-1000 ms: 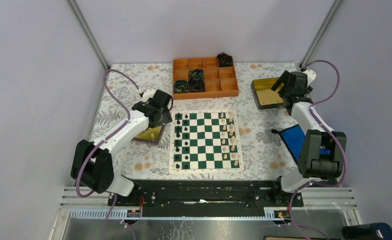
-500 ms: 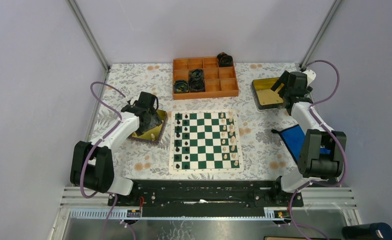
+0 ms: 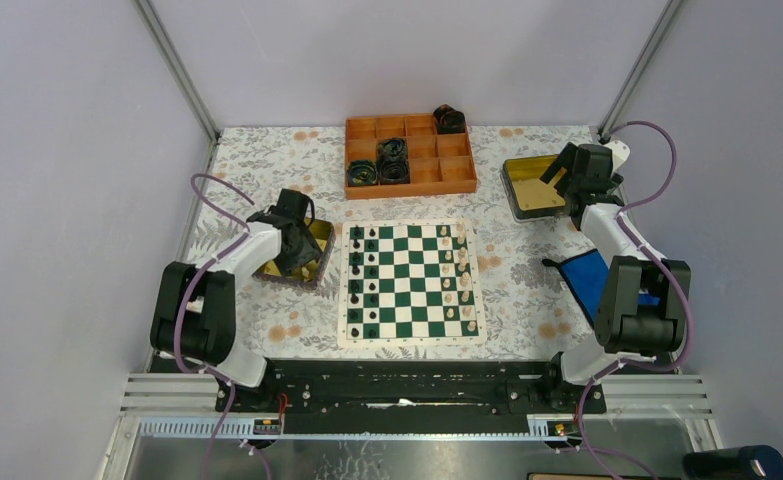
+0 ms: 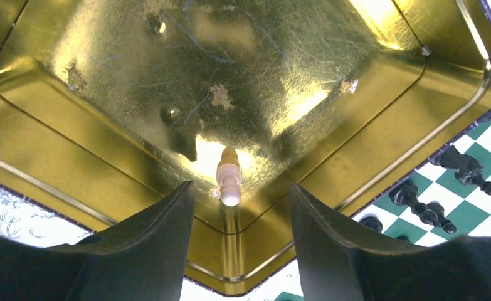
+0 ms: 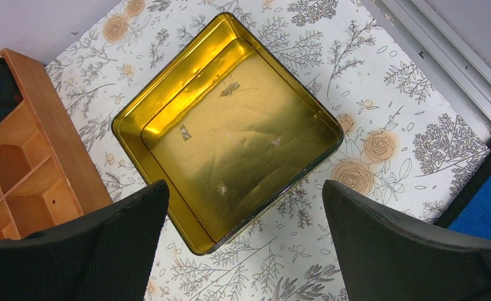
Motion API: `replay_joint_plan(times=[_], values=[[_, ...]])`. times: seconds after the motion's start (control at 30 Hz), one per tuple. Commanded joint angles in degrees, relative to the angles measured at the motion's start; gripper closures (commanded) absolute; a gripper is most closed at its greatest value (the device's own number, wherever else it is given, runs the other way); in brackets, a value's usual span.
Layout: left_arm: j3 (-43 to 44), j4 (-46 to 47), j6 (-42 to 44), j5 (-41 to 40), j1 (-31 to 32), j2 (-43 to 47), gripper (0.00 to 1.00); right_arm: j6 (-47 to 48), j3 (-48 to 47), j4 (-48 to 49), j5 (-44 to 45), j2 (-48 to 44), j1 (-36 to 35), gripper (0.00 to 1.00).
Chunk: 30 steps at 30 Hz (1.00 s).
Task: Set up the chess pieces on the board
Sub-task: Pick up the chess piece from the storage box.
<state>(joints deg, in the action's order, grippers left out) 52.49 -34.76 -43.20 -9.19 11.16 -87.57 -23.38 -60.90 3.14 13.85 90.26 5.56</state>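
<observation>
The green and white board [image 3: 411, 284] lies mid-table with black pieces [image 3: 369, 278] in its two left columns and cream pieces [image 3: 461, 276] at its right. My left gripper [image 3: 294, 258] is open and hangs inside a yellow-lined tin [image 3: 312, 241] left of the board. In the left wrist view one cream piece [image 4: 229, 175] stands in the tin's corner, just beyond and between my open fingers [image 4: 161, 241], untouched. Black pieces [image 4: 463, 167] show at that view's right edge. My right gripper [image 3: 570, 178] is open and empty above the second tin [image 5: 230, 125].
An orange compartment tray [image 3: 410, 154] with black coiled rolls [image 3: 393, 160] stands behind the board. The right tin [image 3: 533, 187] is empty. A blue cloth [image 3: 589, 277] lies at the right by the right arm. Grey walls close in the table.
My left arm has swung back from beside the board's far left corner and lowered its gripper into the left tin. The right arm has not moved.
</observation>
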Motion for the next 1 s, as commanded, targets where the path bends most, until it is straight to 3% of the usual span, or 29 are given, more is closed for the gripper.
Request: replay_joint_plan(times=[0.0, 0.3, 0.67, 0.97], values=[[0.31, 3.29, 0.72, 1.32, -1.35, -2.34, 0.40, 0.41, -2.72, 1.44, -0.22, 0.35, -0.29, 0.00], [0.51, 4.01, 1.62, 2.82, -2.01, -4.01, 0.57, 0.52, -2.55, 1.63, 0.24, 0.80, -0.29, 0.00], [1.50, 3.51, 2.41, 3.06, -2.55, -3.66, 0.89, 0.44, -2.55, 1.83, 0.39, 1.32, -0.29, 0.00], [4.65, 2.12, 3.57, 1.47, -2.72, -1.04, 0.95, 0.27, -2.89, 1.72, 0.20, 1.67, -0.29, 0.00]])
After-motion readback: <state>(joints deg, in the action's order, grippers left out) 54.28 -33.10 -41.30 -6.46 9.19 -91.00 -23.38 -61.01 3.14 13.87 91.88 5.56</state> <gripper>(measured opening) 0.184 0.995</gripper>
